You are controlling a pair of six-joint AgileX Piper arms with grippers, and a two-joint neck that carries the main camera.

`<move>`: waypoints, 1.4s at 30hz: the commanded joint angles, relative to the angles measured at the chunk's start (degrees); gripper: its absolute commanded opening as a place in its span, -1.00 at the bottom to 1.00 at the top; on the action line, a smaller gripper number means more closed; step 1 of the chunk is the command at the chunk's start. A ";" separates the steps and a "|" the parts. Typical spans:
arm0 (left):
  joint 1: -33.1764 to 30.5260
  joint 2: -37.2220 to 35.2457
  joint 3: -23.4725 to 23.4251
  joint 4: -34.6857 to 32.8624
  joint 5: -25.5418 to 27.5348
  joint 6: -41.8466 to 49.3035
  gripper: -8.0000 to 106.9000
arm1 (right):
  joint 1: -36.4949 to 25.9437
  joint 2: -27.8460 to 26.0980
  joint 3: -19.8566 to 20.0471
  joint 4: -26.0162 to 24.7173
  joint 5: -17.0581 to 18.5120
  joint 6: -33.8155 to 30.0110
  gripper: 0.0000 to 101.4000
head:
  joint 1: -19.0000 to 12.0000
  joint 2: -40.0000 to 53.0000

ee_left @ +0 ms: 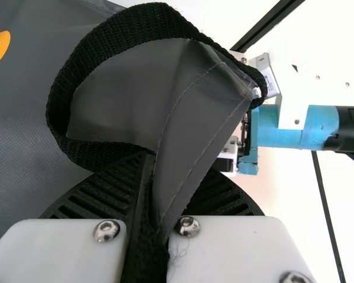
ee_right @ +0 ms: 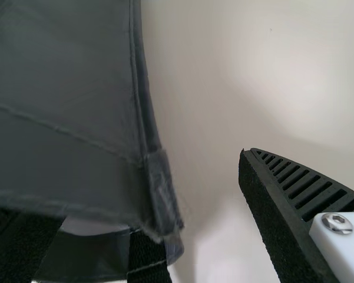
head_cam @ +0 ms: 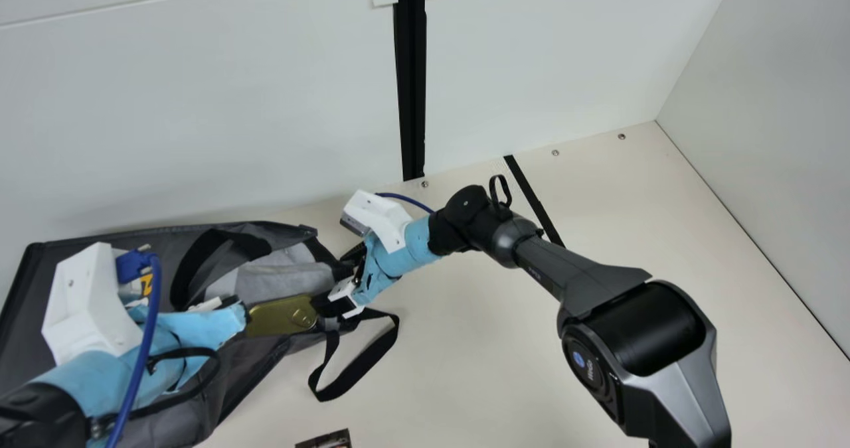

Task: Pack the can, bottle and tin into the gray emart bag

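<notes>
A: Cream table point(head_cam: 478, 355) underneath, and across it the big gray bag point(head_cam: 239, 368), mouth facing the right arm; where's the danger?

B: At that mouth; the right gripper point(head_cam: 329, 287) is right there, fingers well spread in its wrist view, bag edge between them; close off-line and it pinches only a fold, and the cloth slips free!

A: And the left gripper point(ee_left: 159, 177)?

B: Clamped on the bag's corner cloth, with webbing from the handle point(ee_left: 159, 20) bunched beside it; pull hard and that thin bite could let go, so the mouth sags shut!

A: Down a size; a gold tin, by the look of it point(head_cam: 282, 315), lying in the opening between the two arms!

B: Barely tucked in, I'd judge; tip the mouth down or nudge it with a finger and out it slides; the loose strap point(head_cam: 352, 375) beside the right gripper could snag too; smallest, a dark item point(head_cam: 325, 440) at the near edge, too cropped to name!
</notes>
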 commanded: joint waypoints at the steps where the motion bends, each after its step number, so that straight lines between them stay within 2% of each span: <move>1: 0.00 0.00 0.00 0.00 0.00 0.00 -0.68 | 0.15 0.41 -0.49 -0.14 0.07 0.08 0.79 | -1.30 -0.05; 9: 0.00 0.00 0.00 0.00 0.00 0.00 -0.68 | 0.45 1.72 -1.94 -0.20 0.22 0.48 0.79 | -1.30 -0.05; 16: 0.00 0.00 0.00 0.00 0.00 0.00 -0.68 | 0.22 2.03 -2.67 -0.24 1.31 1.55 -0.13 | -1.30 -0.05; 22: 0.00 0.00 0.00 0.00 0.00 0.00 -0.68 | -0.43 1.82 -2.92 0.69 3.93 3.59 -0.92 | -1.30 -0.05; 23: 0.00 0.00 0.00 0.00 0.00 0.00 -0.68 | -0.56 1.74 -2.89 0.90 4.38 3.98 -1.00 | -1.30 -0.05; 42: 0.00 0.00 0.00 0.00 0.00 0.00 -0.68 | -4.74 -1.85 0.80 8.48 16.91 12.00 -1.00 | -1.30 -0.05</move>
